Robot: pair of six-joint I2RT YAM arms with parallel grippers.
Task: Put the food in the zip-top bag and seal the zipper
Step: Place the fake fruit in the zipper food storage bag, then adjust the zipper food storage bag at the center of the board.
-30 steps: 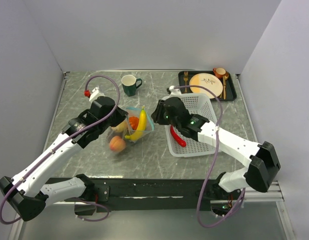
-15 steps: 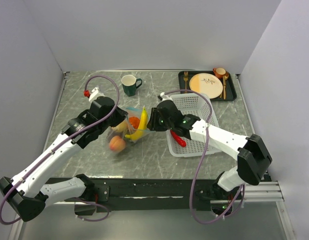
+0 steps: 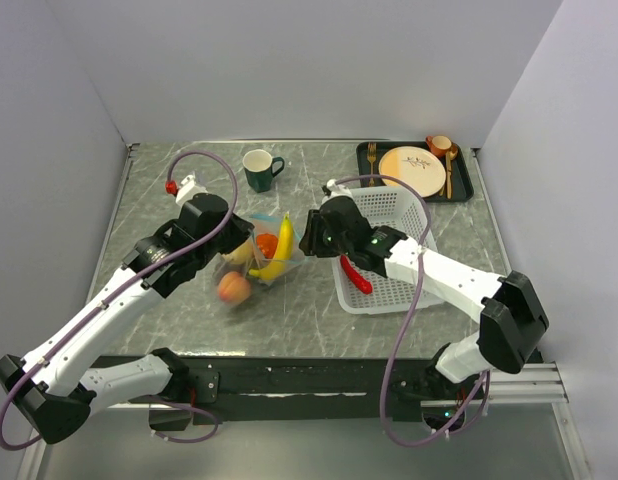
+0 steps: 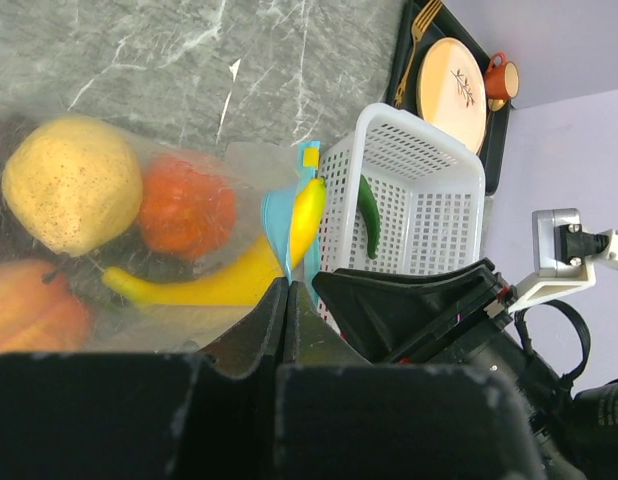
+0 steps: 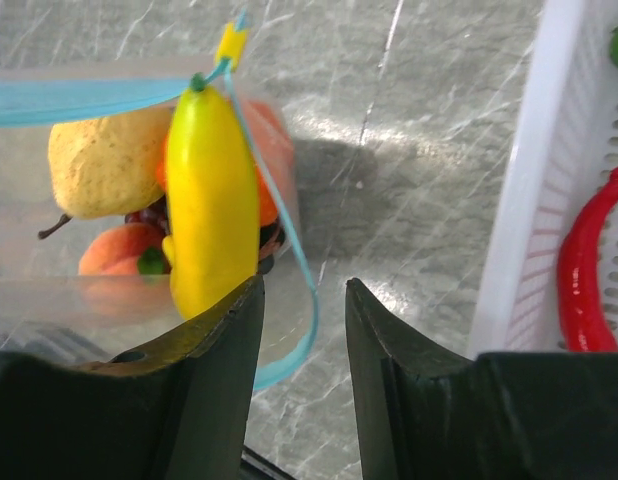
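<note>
The clear zip-top bag (image 3: 251, 262) lies at mid-table with its teal zipper (image 5: 89, 98) unsealed. Inside show a lemon (image 4: 74, 185), an orange (image 4: 184, 205), a peach (image 5: 114, 250) and dark grapes (image 5: 154, 215). A banana (image 5: 204, 200) reaches up to the mouth. My left gripper (image 4: 286, 290) is shut on the zipper strip at the bag's edge. My right gripper (image 5: 304, 285) is open, and the loose teal strip (image 5: 294, 250) curves down between its fingers. A red chili (image 5: 589, 260) and a green pepper (image 4: 367, 215) lie in the basket.
The white mesh basket (image 3: 389, 215) stands just right of the bag, behind my right wrist. A green mug (image 3: 259, 170) is at the back. At the back right, a black tray (image 3: 464, 185) carries a cream plate (image 3: 411, 170), cutlery and an orange cup (image 3: 441, 146).
My right gripper has moved down at the bag's mouth and its jaws have widened a little. The left gripper keeps its hold and has not moved.
</note>
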